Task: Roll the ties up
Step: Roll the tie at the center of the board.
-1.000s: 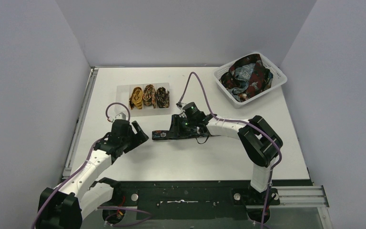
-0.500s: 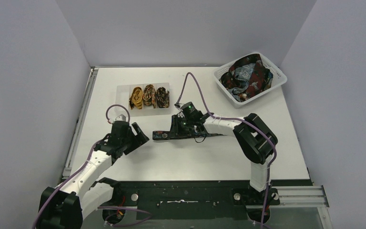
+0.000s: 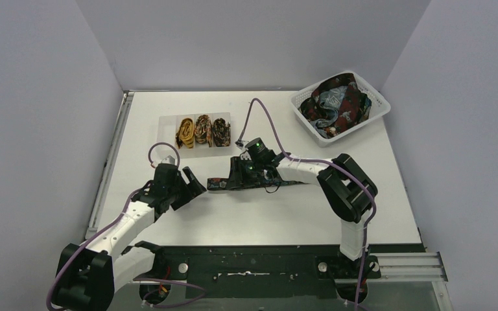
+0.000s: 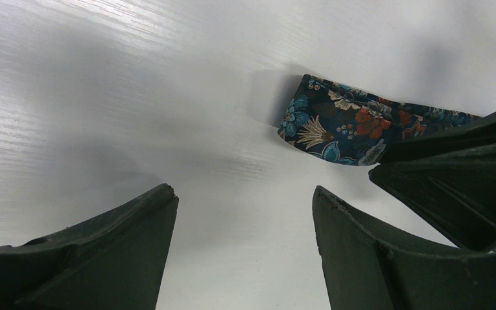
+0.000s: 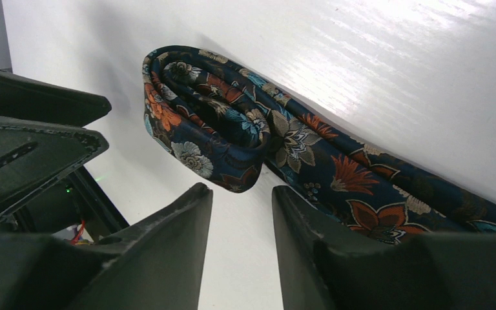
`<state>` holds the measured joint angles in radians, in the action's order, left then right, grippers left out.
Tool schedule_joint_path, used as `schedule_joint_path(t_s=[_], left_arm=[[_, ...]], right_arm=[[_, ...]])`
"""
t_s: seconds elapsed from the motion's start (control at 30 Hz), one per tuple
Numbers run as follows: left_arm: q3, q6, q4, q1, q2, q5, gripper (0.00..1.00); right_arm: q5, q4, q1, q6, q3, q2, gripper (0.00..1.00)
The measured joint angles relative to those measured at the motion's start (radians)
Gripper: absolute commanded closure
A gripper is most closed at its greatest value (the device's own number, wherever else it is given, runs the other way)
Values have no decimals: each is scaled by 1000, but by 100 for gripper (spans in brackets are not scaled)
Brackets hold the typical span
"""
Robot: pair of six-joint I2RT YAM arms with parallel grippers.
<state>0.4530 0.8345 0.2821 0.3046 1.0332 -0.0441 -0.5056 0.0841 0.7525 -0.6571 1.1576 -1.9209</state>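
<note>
A dark navy floral tie [image 3: 266, 183] lies flat across the middle of the table, its left end folded over into a loose first turn [image 5: 200, 110]. My right gripper [image 3: 237, 173] hovers low over that folded end. In the right wrist view the gripper [image 5: 242, 192] is narrowly open with nothing between its fingers and the fold just beyond the tips. My left gripper [image 3: 192, 187] is open and empty just left of the tie's end [image 4: 336, 123]. In the left wrist view the gripper [image 4: 243, 192] has bare table between its fingers. Three rolled ties [image 3: 202, 130] sit side by side behind.
A white lattice basket [image 3: 376, 111] at the back right holds a heap of loose ties [image 3: 336, 103]. The rolled ties rest in a clear tray [image 3: 166, 124]. Purple cables [image 3: 262, 110] arc above the right arm. A metal rail [image 3: 111, 162] runs along the table's left edge.
</note>
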Motion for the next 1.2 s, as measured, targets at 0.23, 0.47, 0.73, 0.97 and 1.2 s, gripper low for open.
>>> schedule_joint_path(t_s=[0.23, 0.47, 0.73, 0.97, 1.2], left_arm=[[0, 0, -1, 0, 1, -3, 26], [0, 0, -1, 0, -5, -3, 26], [0, 0, -1, 0, -5, -3, 26], [0, 0, -2, 0, -5, -10, 26], [0, 0, -4, 0, -4, -19, 26]], right_arm=[[-1, -3, 0, 8, 0, 23, 68], [5, -21, 0, -2, 0, 29, 85], [21, -16, 0, -9, 6, 29, 88], [29, -15, -1, -9, 21, 14, 86], [35, -14, -11, -5, 37, -25, 86]])
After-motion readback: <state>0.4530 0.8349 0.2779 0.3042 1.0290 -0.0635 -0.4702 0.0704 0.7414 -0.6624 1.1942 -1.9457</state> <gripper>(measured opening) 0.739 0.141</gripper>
